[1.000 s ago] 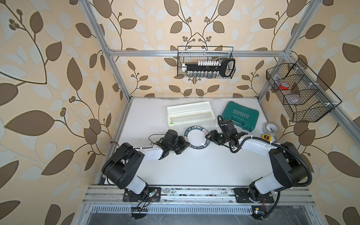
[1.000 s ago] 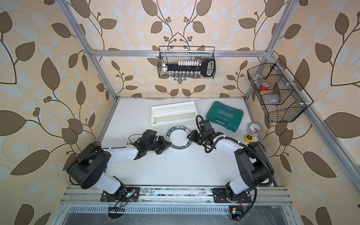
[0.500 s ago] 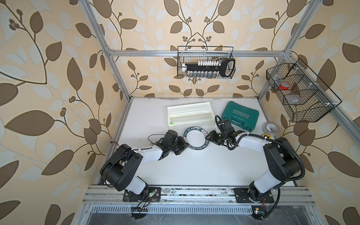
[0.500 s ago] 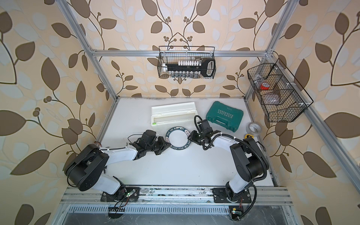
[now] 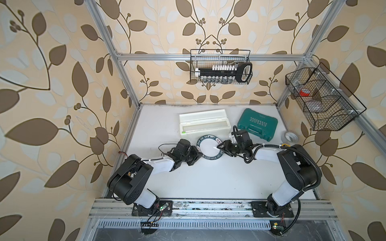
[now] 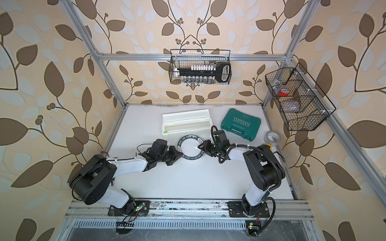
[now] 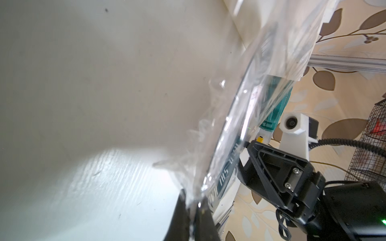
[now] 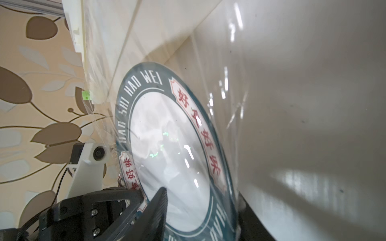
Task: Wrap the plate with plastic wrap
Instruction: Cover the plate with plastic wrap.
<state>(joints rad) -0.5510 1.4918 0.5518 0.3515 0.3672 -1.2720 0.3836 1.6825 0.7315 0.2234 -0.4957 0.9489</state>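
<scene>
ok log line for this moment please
left gripper: shut on plastic wrap at plate edge | right gripper: jaws either side of plate rim, grip unclear | plastic wrap: drawn from dispenser box over plate

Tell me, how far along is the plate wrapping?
Done: plastic wrap drawn from the box lies over the plate. In hand: left gripper pinches the wrap at the plate's edge; right gripper, jaws open, straddles the opposite rim. Remaining: tucking the edges under.

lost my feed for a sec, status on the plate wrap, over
Left gripper shut on plastic wrap at plate rim. Right gripper open, astride opposite rim. Wrap over plate, running back to dispenser box close behind.
</scene>
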